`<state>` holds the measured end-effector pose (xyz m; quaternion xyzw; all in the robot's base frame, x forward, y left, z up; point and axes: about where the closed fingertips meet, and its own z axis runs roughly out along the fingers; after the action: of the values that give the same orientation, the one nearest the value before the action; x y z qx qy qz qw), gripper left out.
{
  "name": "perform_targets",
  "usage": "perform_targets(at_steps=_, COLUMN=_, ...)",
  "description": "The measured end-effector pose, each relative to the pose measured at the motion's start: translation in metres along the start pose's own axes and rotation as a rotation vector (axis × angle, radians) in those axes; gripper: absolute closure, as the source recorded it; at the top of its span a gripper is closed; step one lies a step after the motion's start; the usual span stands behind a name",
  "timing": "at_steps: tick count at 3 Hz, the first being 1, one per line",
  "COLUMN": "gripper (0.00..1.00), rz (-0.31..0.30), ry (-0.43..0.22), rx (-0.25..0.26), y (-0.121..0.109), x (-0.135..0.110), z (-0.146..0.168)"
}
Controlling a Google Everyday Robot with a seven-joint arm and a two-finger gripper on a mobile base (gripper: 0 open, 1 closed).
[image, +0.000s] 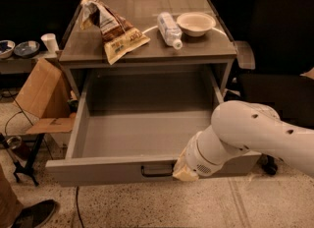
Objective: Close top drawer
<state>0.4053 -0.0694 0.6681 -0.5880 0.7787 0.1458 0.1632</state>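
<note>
I am looking at the top drawer (142, 133) standing pulled far out of the cabinet under the table (147, 55), its inside bare. The end effector (184, 169) is sitting at the front panel, just right of the dark handle (157, 171). The wrist is covering it, so I cannot tell whether it is apart or together, but it is touching the panel.

What I am worrying about is an off-centre push. Pressing right of the middle is likely to skew so wide a drawer on its runners and jam it partway. I am also watching for the tip slipping over the panel's top edge and getting trapped as the drawer slides in. A hard shove is risking a jolt that rolls the water bottle (169, 29), lying on its side beside the bowl (196, 23), off the table.
</note>
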Motion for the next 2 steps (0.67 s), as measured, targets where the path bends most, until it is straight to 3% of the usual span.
perform_targets(at_steps=2, gripper=1.00, rz=0.005, ry=0.013, rx=0.009, y=-0.0022, x=-0.0018, z=0.0070)
